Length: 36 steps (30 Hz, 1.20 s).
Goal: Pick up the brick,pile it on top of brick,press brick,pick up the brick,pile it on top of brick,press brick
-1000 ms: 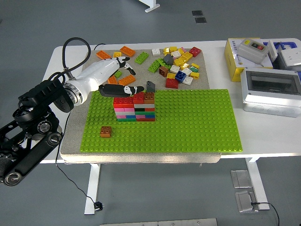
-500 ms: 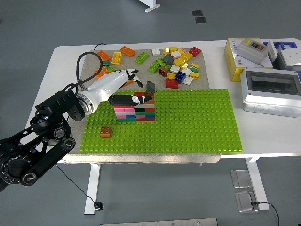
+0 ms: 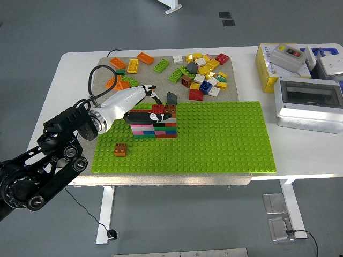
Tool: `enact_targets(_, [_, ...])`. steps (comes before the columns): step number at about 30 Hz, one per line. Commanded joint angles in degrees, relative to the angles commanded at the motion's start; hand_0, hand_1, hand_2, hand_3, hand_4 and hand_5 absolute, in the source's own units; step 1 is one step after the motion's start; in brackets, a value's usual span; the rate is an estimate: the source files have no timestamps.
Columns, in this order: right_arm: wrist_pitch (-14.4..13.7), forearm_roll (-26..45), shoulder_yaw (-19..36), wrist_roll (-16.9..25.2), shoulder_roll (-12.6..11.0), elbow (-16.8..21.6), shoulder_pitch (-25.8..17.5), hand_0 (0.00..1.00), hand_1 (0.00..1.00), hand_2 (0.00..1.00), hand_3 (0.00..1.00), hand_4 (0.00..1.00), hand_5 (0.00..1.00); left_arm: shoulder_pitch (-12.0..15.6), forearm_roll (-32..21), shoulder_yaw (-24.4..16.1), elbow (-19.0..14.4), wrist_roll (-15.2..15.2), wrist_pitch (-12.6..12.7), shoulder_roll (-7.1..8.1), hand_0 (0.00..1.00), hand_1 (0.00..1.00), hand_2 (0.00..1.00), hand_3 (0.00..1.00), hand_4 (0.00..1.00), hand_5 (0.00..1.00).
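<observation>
Evidently pressed flat, fingers [image 3: 144,114] extended and holding nothing, atop the brick stack [image 3: 154,121] near the green baseplate's [image 3: 225,139] far-left corner; off-centre push risked toppling it.

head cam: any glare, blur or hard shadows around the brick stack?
Head view: even, diffuse light, only soft shadows beside the brick stack and under the left hand; no blown-out glare on the green baseplate; focus is sharp across the table, no motion blur on the hand; slight wide-angle bend at the table edges.
</observation>
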Motion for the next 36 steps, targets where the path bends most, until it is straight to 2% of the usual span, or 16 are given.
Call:
enact_targets(12, [0.13,0.22,-0.20,0.05,0.08,0.00,0.06,0.723,0.705,0.719,0.673,0.411,0.840,-0.06,-0.68,0.51,2.82,-0.53,0.00,-0.42,0.998,0.998,0.998,0.675,0.890,0.830])
enact_targets(36, [0.13,0.25,0.12,0.09,0.10,0.00,0.16,0.723,0.705,0.718,0.674,0.410,0.841,0.46,-1.12,0.29,2.99,-0.83,0.38,-0.69,0.998,0.998,0.998,0.671,0.881,0.818])
